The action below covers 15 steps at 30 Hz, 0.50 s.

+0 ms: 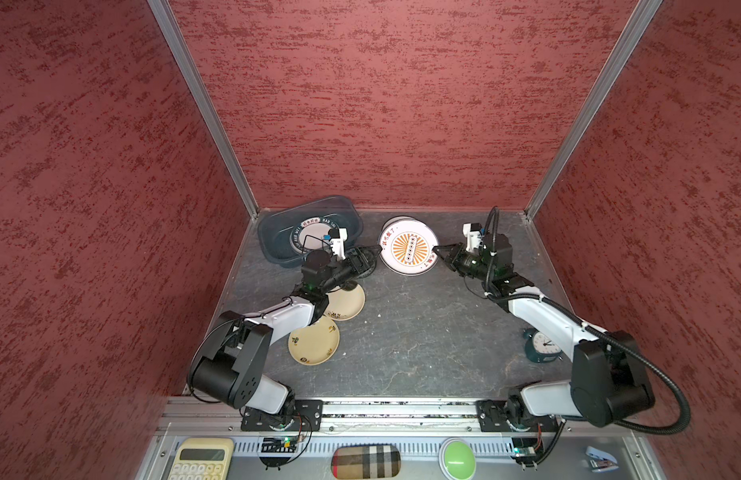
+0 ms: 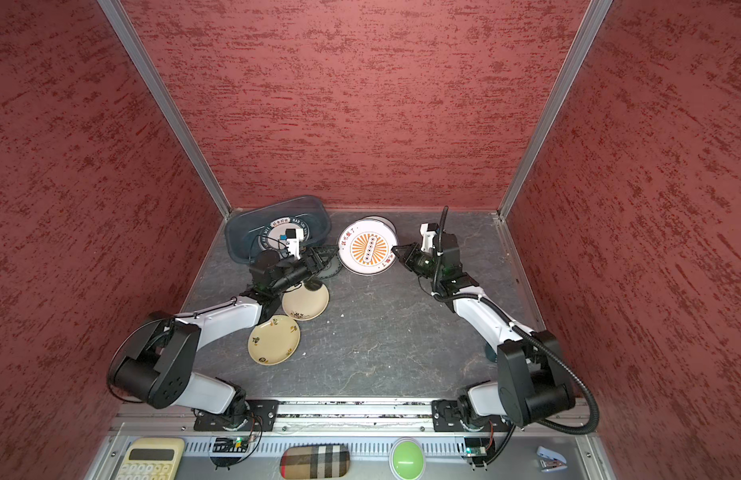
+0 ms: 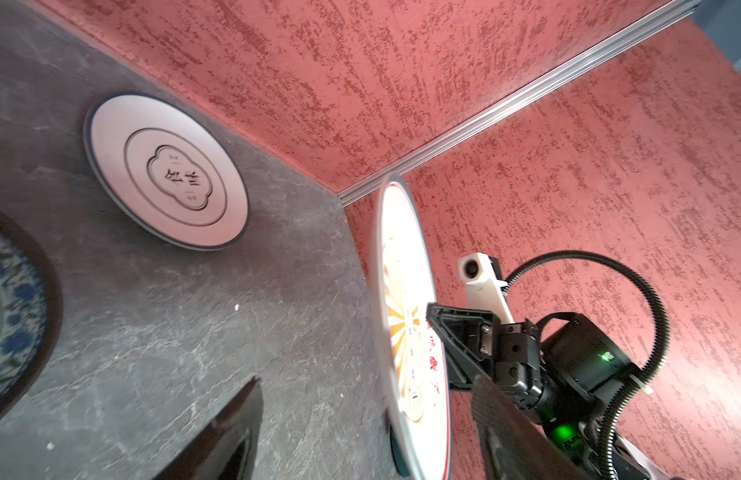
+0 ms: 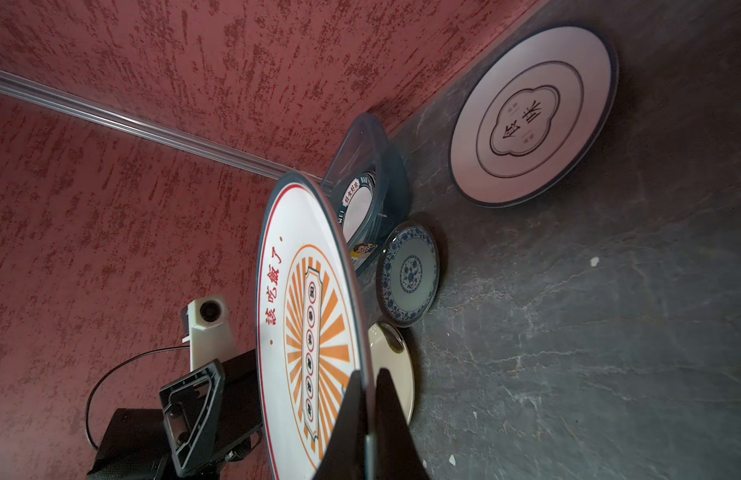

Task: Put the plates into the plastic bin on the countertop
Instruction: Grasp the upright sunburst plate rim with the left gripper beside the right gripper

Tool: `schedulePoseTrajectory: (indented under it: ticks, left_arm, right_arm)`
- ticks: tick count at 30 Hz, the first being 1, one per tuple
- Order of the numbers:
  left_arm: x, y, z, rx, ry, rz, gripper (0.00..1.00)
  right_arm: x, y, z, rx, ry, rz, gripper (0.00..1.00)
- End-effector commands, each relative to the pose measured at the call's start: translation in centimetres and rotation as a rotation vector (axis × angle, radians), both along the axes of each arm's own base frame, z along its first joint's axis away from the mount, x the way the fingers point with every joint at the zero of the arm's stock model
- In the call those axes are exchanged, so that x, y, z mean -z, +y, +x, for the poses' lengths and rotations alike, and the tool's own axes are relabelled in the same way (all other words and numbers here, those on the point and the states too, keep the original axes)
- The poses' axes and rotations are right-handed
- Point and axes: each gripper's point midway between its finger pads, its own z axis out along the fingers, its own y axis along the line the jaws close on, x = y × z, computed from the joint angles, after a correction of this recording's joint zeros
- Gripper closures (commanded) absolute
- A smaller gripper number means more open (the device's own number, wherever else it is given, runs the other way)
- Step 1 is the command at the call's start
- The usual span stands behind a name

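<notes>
The right claw (image 4: 369, 376) pinches the round sunburst plate (image 1: 409, 248), tipped up over the stony grey bench (image 1: 423, 332) near the blue bin (image 1: 273, 232). The left claw (image 1: 373, 254) is spread wide, maybe around its other edge.

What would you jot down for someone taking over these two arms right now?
Right gripper: shut on the rim of the orange sunburst plate, held tilted above the countertop.
Left gripper: open, jaws either side of that plate's opposite rim, not clamped.
Done: one lettered plate lies in the plastic bin.
To do: the sunburst plate, plus a white dark-rimmed plate, a blue-patterned plate and two cream plates on the countertop.
</notes>
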Motion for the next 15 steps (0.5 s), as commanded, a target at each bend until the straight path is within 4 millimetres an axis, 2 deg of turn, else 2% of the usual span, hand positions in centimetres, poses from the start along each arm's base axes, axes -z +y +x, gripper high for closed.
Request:
schedulePoseTrajectory:
  ticks: [1, 2, 6, 13, 15]
  left_arm:
    - [-1.0, -1.0, 0.5, 0.032, -0.038, -0.025, 0.22]
    - [-0.8, -1.3, 0.6, 0.040, -0.032, -0.021, 0.23]
    - [-0.1, -2.3, 1.4, 0.070, -0.010, -0.038, 0.34]
    - [0.9, -2.8, 1.8, 0.088, 0.013, -0.051, 0.53]
    - [1.1, -2.8, 1.7, 0.084, 0.016, -0.048, 0.64]
  right_arm:
    - [-1.4, 1.1, 0.7, -0.051, -0.045, -0.007, 1.00]
    - [-1.8, 1.2, 0.7, -0.059, -0.057, 0.008, 1.00]
    - [-1.1, 1.8, 0.9, -0.077, -0.042, 0.055, 1.00]
    - [-0.2, 1.2, 0.9, -0.053, -0.038, 0.009, 1.00]
    - [0.2, 1.3, 0.8, -0.065, -0.025, 0.000, 1.00]
